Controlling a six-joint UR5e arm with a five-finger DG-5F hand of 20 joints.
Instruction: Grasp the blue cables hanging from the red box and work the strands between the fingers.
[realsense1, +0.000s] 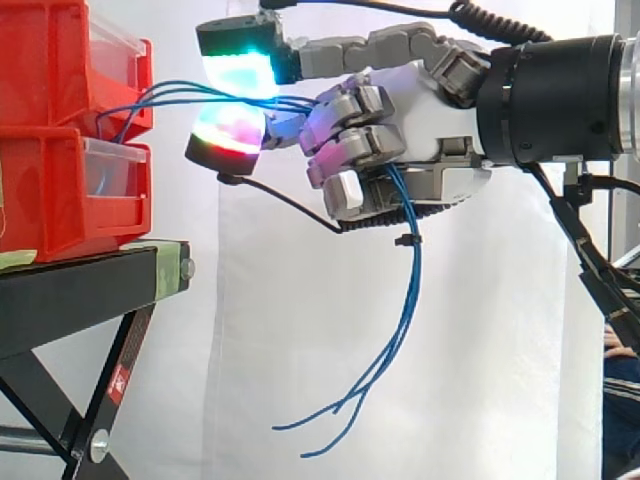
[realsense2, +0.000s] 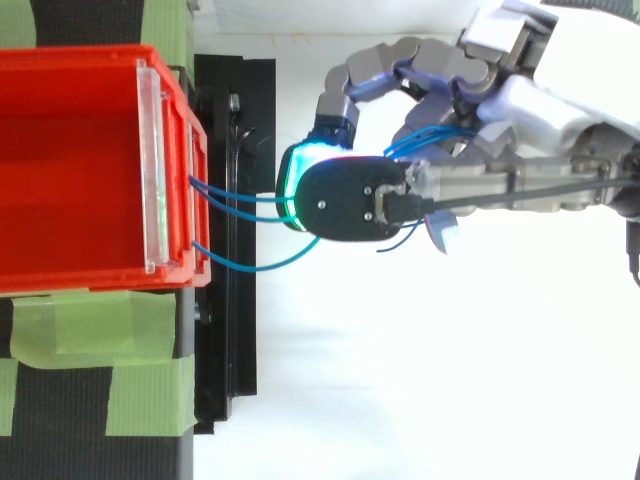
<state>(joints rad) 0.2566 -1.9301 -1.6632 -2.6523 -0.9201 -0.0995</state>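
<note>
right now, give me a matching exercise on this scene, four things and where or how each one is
Things:
1. blue cables
2. red bins
3. hand
4. green tape

States:
a. stuck flat on the black stand
b. fingers curled round the strands
c. stacked at the left
d. run out of a bin, free ends dangling

Pairs: 1-d, 2-c, 3-b, 4-a

Stand (realsense1: 70, 300): black, with slanted legs.
Tape (realsense2: 90, 330): green strips across the stand's top.
Curtain (realsense1: 260, 330): white, behind.
</note>
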